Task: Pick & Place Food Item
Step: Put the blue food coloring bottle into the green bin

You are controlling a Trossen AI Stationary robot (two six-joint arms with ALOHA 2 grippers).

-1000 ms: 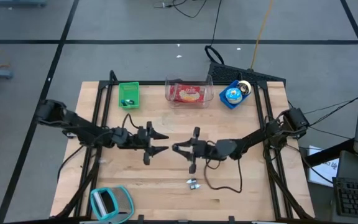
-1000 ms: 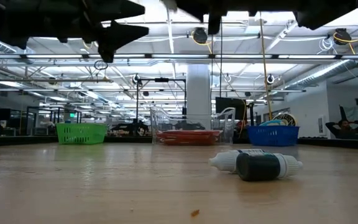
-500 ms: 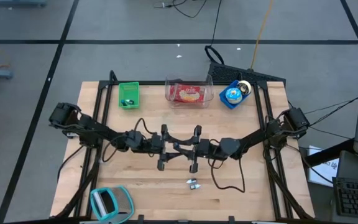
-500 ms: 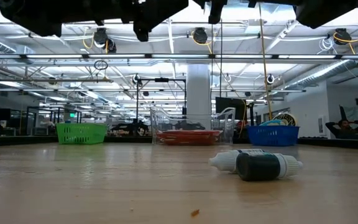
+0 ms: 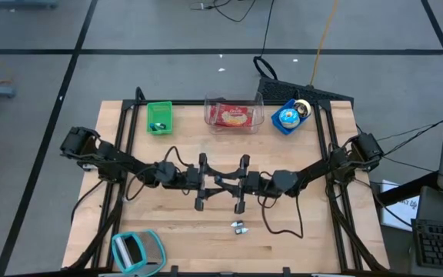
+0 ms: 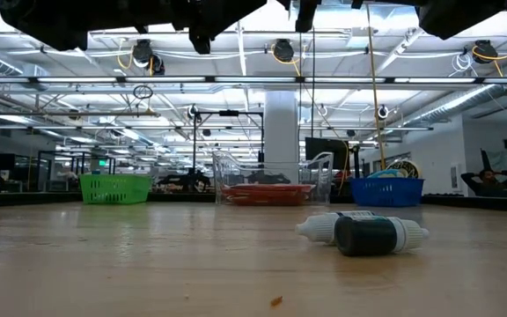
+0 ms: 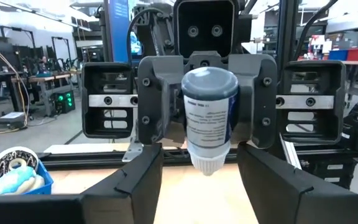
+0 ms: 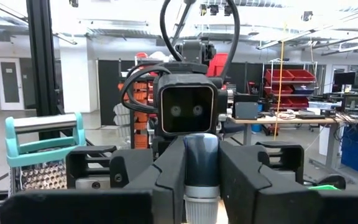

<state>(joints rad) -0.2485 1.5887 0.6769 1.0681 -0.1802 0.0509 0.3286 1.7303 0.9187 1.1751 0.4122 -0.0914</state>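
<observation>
I'm seeing the right gripper [image 8: 201, 155] clamped on a small bottle [image 7: 209, 115], squeezing its round body from both sides. The left gripper [image 7: 201, 180] is facing it nose to nose above the middle of the table [image 5: 298, 238], fingers spread wide either side of the bottle, not touching it. The bottle is looking like light, stiff plastic with a slick label, so I'm judging it is easy to twist or slip. Best hold is mid-body on the label, clear of the tapering white nozzle. Its long axis is running crosswise to the line between the two grippers, nozzle end poking out past the right fingers. That end is aiming down. Two more bottles are lying on the table nearby.
</observation>
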